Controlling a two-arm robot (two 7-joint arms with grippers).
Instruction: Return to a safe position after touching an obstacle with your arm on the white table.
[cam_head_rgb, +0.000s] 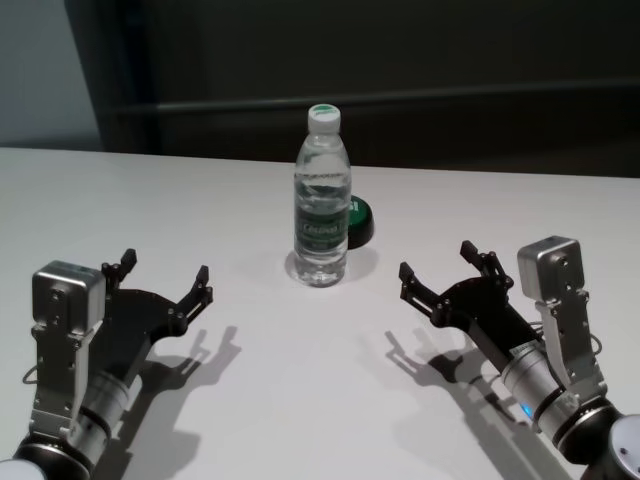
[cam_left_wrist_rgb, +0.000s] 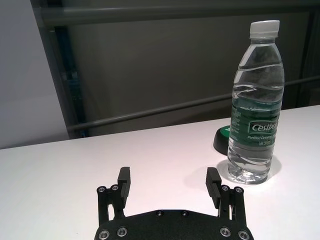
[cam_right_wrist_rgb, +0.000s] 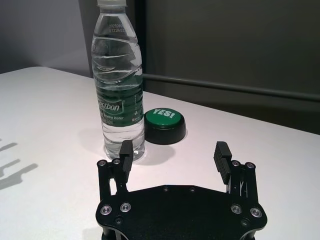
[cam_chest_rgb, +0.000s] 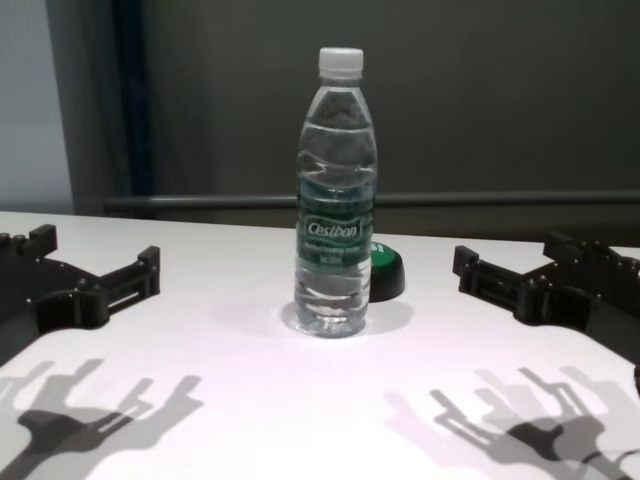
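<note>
— Where is the obstacle (cam_head_rgb: 322, 200) placed?
— Upright at the centre of the white table (cam_head_rgb: 150, 210), untouched. The left gripper (cam_head_rgb: 164, 274) and right gripper (cam_head_rgb: 437, 265) are spread open, well apart from it.
— Which step?
— Seemingly the safe position; nothing more may be needed.

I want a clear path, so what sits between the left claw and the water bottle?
Nothing: in the head view only bare white table lies between the open left claw and the upright water bottle.
</note>
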